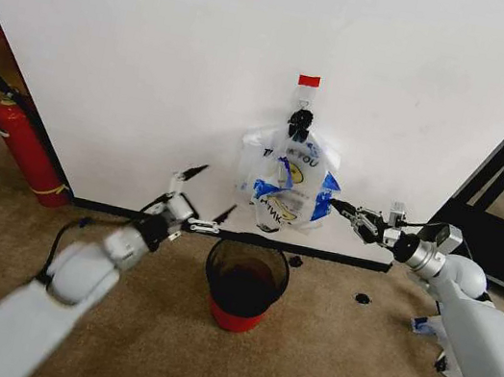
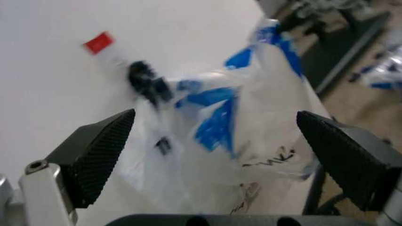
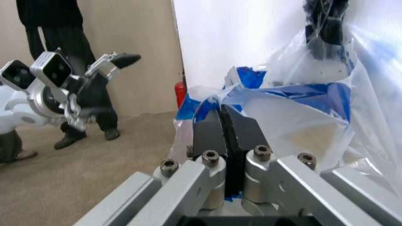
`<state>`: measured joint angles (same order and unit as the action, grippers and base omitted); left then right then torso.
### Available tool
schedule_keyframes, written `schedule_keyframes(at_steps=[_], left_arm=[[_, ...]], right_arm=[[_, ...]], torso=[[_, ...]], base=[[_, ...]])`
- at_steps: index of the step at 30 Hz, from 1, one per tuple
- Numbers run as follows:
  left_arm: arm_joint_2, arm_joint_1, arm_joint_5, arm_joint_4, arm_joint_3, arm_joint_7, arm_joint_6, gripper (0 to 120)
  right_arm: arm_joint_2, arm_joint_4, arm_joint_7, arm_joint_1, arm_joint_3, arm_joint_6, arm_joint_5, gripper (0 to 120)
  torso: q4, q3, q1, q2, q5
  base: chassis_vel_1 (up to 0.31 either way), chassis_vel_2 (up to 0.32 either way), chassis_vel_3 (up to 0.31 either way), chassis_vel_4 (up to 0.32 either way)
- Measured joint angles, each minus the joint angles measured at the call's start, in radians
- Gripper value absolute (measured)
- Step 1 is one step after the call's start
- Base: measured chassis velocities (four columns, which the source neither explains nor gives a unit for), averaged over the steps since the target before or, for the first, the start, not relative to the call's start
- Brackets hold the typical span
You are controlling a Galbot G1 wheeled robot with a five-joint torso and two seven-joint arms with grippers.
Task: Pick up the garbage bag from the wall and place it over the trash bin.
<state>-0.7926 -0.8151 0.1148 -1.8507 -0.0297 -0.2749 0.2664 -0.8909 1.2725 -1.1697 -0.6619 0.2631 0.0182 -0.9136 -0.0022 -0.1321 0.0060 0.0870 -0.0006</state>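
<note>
A thin translucent white plastic bag (image 1: 289, 183) hangs from a black hook (image 1: 300, 119) on the white wall (image 1: 158, 55), above the dark round bin (image 1: 244, 285). The right end effector (image 1: 336, 204) apparently pinches the bag's edge; the left end effector (image 1: 209, 192) gapes wide beside it.

even, bright light; left wrist view blurred, perhaps from motion; soft shadows.

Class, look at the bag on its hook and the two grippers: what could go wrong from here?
1. The right gripper is shut on the bag's edge while the handles hang on the hook; pulling sideways may tear the thin plastic.
2. The left gripper is open beside it, so the bag may sag shut rather than spread over the bin.
</note>
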Motion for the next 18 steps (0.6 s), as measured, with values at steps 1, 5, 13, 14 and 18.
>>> schedule_keyframes(at_steps=[1,5,13,14,18], left_arm=[[0.025,0.059,0.0,0.003,0.054,0.008,-0.011,100],[0.081,0.222,0.017,0.002,0.218,0.083,-0.08,100],[0.122,0.535,-0.001,0.003,0.545,0.197,-0.294,100],[0.12,0.579,-0.003,0.002,0.589,0.211,-0.33,100],[0.099,0.686,0.01,-0.011,0.692,0.218,-0.442,100]], right_arm=[[-0.001,0.001,0.0,0.001,0.0,0.0,0.0,0],[-0.005,0.003,0.0,-0.001,0.001,-0.002,0.004,0],[-0.009,0.009,-0.003,-0.012,0.006,-0.008,0.023,0],[-0.008,0.011,-0.005,-0.013,0.007,-0.009,0.025,0],[-0.004,0.015,-0.009,-0.018,0.01,-0.012,0.034,0]], torso=[[-0.0001,0.0,0.0,0.0,0.0001],[-0.0001,0.0,0.0,0.0,0.0008],[-0.0002,0.0,0.0,0.0,0.0009],[0.0,0.0,0.0,0.0,0.0007],[0.0,0.0,0.0,0.0,0.0008]], base=[[0.0,0.0,0.0,0.0],[0.0,0.0,0.0,0.0],[0.0,0.0,0.0,0.0],[0.0,0.0,0.0,0.0],[0.0,0.0,0.0,0.0]])
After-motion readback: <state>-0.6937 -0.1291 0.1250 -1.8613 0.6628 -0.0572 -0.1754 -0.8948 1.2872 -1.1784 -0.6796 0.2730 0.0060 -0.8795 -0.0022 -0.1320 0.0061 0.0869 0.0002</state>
